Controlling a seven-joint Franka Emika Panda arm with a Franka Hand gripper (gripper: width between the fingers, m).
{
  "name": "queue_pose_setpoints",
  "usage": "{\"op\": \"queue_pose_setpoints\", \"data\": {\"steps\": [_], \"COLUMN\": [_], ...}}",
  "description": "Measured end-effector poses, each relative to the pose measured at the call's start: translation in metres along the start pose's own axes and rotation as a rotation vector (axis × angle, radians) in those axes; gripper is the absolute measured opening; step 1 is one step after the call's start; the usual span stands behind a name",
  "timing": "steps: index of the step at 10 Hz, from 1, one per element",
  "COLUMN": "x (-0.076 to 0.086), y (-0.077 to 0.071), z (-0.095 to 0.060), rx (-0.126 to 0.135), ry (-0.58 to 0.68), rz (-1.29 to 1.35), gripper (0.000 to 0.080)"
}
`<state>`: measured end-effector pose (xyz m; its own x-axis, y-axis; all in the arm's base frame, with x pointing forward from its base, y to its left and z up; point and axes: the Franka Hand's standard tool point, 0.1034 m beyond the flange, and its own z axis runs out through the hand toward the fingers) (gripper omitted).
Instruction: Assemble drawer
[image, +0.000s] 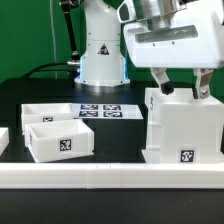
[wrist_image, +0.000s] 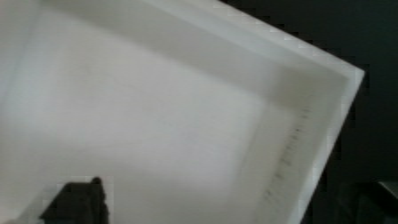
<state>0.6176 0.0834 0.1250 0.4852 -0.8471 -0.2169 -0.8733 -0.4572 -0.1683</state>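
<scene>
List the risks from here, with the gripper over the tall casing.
1. The gripper hangs open at the top edge of the casing. If it comes down off-line, a finger could strike the wall and tip or shove this tall box.
2. The wrist view shows almost only white casing wall, so alignment is hard to check.
3. The two trays sit close together, so a swept casing might knock them.

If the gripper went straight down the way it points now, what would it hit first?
Most likely the tall white casing: the gripper points down with its fingertips at the casing's top edge. Depth is unclear, so they might land on a wall or slip past it.
</scene>
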Motion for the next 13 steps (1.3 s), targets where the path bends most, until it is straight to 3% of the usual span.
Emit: {"op": "queue_pose_setpoints", "data": {"steps": [1,2,3,7,8,11,13], "x": [0.002,0.007,0.009,0.009,0.011,0.024,0.031], "y": [0.015,0.021,0.024,0.025,0.027,0.036,0.049], "z": [0.002,-0.005,-0.012,-0.01,-0.016,-0.047,-0.045], "rx": [-0.083,-0.104,-0.109,-0.114,-0.123,-0.105,-0.101], "ry": [-0.001,-0.013,-0.025,-0.033,-0.04,-0.029,-0.009], "rz": [-0.235,-0.372,-0.434,-0.592,-0.69,-0.925,-0.983], "gripper": [0.0649,0.0649,0.0649,0.0649,0.0649,0.0649,0.0649]}}
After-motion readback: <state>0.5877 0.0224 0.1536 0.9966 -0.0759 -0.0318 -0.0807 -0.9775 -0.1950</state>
